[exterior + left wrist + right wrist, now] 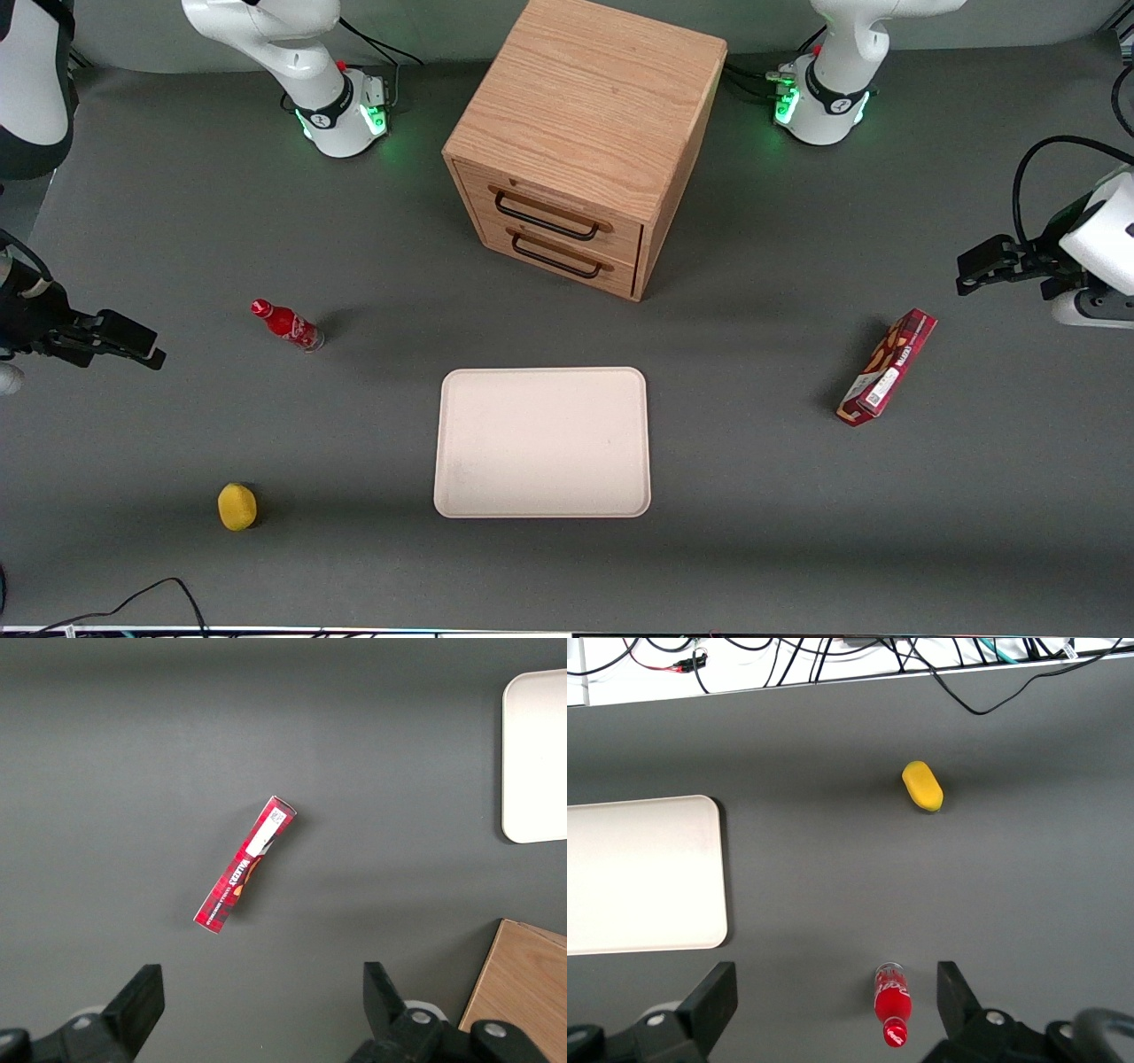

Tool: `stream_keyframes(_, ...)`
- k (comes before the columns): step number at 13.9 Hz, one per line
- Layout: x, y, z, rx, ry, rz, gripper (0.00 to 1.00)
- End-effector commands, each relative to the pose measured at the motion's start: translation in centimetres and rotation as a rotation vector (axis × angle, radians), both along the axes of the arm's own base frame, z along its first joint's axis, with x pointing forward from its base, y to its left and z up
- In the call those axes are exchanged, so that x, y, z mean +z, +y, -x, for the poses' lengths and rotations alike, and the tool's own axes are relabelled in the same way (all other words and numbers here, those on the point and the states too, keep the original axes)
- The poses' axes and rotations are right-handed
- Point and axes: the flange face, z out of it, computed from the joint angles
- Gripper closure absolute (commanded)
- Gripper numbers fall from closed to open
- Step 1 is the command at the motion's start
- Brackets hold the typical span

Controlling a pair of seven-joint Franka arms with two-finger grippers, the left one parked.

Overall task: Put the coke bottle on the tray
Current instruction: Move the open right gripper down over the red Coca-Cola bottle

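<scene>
1. The end effector (833, 1010) hung above the bench (177, 221) at the working arm's end, its two fingers (713, 1001) spread wide apart and gripping nothing.
2. The coke bottle (288, 325) stood upright on the bench, free of any grip. In the right wrist view it showed between the spread fingers, nearer one than the other, with open space all round it. The front view showed it apart from the end effector (133, 346), toward the table's middle.
3. The step in hand looked like the approach. Doing it well probably meant centring the fingers on the bottle's body below the red cap, keeping them apart while coming down, and closing only once both straddled it. A small upright bottle would likely tip if nudged off-centre.
4. The tray (542, 443) lay flat with nothing on it, well apart from the bottle and nearer the front camera.
5. A yellow fruit-like object (237, 507) sat nearer the front camera than the bottle, clear of the likely path to the tray.
</scene>
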Motion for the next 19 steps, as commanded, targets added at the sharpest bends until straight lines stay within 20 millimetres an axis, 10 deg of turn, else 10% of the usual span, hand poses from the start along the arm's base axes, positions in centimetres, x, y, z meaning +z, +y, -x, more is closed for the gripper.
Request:
stream_keyframes(1, 0.4, 0.1, 0.0, 0.021, 0.007, 0.003, 0.0)
stream_keyframes(19, -5.2, 0.6, 0.6, 0.056, 0.119, 0.008, 0.0)
